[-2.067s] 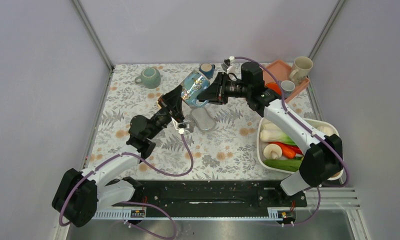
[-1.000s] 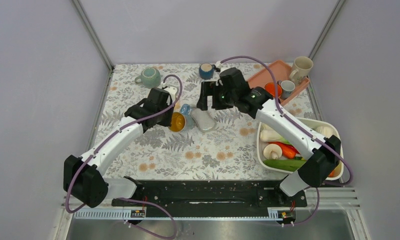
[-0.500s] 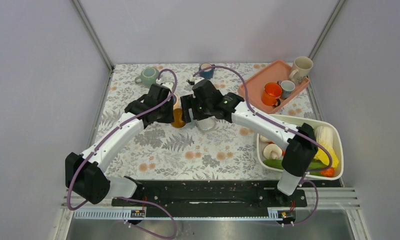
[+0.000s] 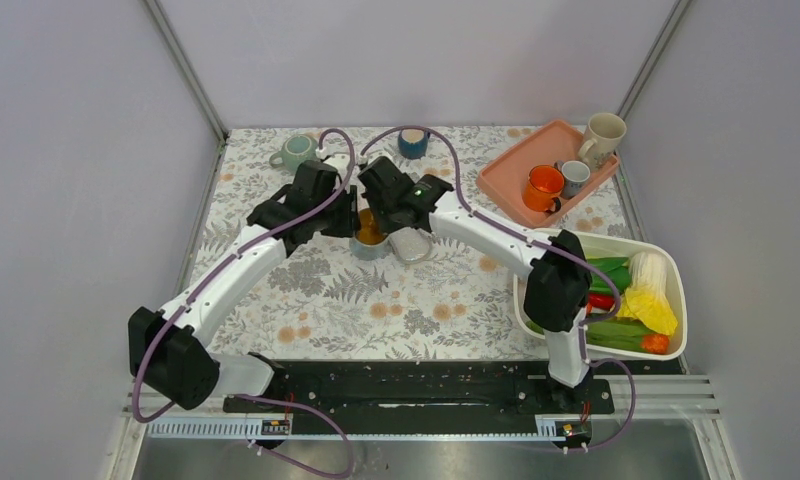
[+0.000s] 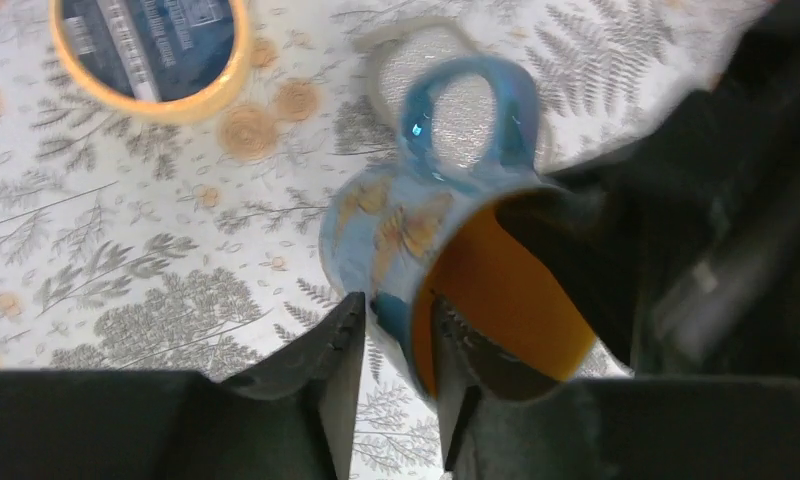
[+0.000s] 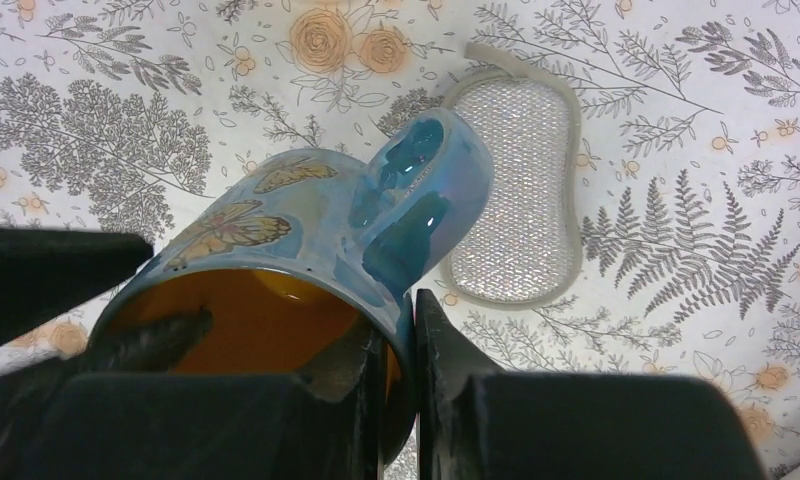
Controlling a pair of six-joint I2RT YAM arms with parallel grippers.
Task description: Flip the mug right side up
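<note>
While the right hand [image 6: 400, 335] pinches the rim of the tilted blue butterfly-printed ceramic mug [image 6: 276, 225] over the floral desk [image 6: 676, 150], the left hand [image 5: 394, 335] straddles its opposite rim, fingers narrow, grip unclear.

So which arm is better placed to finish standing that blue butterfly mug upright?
Probably the right. The right gripper has its jaws shut on the rim of the blue butterfly mug, beside the handle. The left gripper straddles the opposite rim too, but whether it grips is unclear.
</note>
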